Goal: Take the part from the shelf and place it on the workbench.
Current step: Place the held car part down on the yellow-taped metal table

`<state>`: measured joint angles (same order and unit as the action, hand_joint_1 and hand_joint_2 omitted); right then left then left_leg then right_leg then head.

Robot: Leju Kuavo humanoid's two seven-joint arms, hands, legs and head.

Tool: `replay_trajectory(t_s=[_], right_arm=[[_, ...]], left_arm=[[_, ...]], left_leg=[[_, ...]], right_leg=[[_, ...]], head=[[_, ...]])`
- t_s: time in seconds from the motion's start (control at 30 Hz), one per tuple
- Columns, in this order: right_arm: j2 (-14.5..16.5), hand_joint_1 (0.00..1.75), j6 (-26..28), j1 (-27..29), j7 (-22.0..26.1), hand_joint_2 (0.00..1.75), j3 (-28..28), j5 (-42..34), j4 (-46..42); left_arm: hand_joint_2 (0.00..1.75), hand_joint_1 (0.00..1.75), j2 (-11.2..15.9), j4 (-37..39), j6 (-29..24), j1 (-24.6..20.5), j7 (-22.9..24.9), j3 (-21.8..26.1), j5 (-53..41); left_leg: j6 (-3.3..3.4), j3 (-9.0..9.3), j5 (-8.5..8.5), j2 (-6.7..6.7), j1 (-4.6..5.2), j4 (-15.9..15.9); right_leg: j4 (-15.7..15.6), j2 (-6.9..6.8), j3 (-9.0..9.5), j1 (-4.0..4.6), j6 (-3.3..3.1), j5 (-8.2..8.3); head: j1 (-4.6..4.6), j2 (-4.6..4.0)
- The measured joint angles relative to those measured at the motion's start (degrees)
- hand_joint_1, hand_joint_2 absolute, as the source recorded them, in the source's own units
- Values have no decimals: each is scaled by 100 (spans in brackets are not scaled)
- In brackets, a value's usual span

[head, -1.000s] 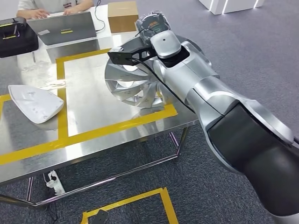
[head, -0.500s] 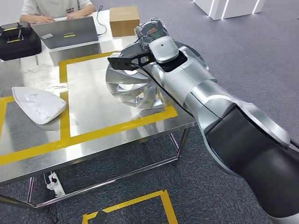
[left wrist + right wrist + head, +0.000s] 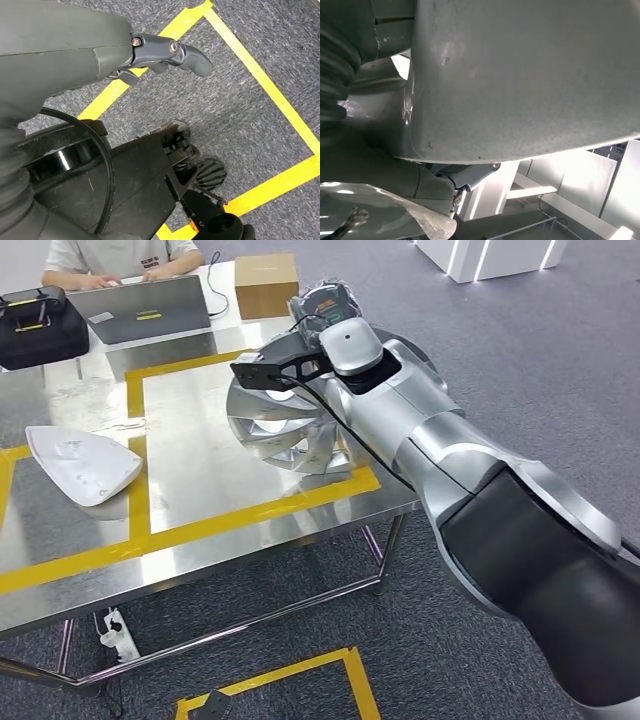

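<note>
Part, a silver bladed wheel (image 3: 283,435), is resting on the workbench (image 3: 196,490) inside the yellow tape, centre of frame; placing looks nearly done, letting go remaining. Right hand (image 3: 501,75) is pressing against it, grip probably on but unclear. Left hand (image 3: 113,55) is hanging loose, holding nothing. Count: one wheel, one white shell (image 3: 79,463) at left.

Bright even light; glare on steel workbench (image 3: 196,455); right wrist view blurred.

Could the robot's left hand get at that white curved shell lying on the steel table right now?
Probably not as things stand. The left hand hangs low over the carpet floor with its yellow tape, while the white shell lies up on the table. Nothing blocks the shell; the arm would have to rise.
</note>
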<state>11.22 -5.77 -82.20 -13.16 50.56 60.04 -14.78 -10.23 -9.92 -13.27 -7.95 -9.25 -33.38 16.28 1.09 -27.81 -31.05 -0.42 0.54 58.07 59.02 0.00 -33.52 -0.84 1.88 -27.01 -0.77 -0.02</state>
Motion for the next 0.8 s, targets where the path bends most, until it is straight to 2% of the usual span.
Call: replay_trajectory(t_s=[0.7, 0.77, 0.8], right_arm=[[-1, 175, 0, 2, 0, 175, -1, 0, 0], [15, 175, 127, 18, 135, 175, -3, 20, -20], [43, 175, 352, 58, 357, 175, -13, 82, -68]], left_arm=[[175, 0, 0, 0, 0, 0, 0, 0, 0], [175, 0, 0, 0, -1, -1, 0, -2, -47], [175, 0, -1, 0, -1, -3, 2, -12, -105]], left_leg=[[0, 5, 0, 0, 0, 0], [0, 4, 0, -2, -4, -1], [0, 4, 0, -2, -8, -1]], right_leg=[[-1, 0, 5, 0, 0, 0], [-1, -2, 11, 0, 0, 0], [-1, -1, 14, 2, 0, 0]], head=[[0, 0], [2, 0], [-2, 0]])
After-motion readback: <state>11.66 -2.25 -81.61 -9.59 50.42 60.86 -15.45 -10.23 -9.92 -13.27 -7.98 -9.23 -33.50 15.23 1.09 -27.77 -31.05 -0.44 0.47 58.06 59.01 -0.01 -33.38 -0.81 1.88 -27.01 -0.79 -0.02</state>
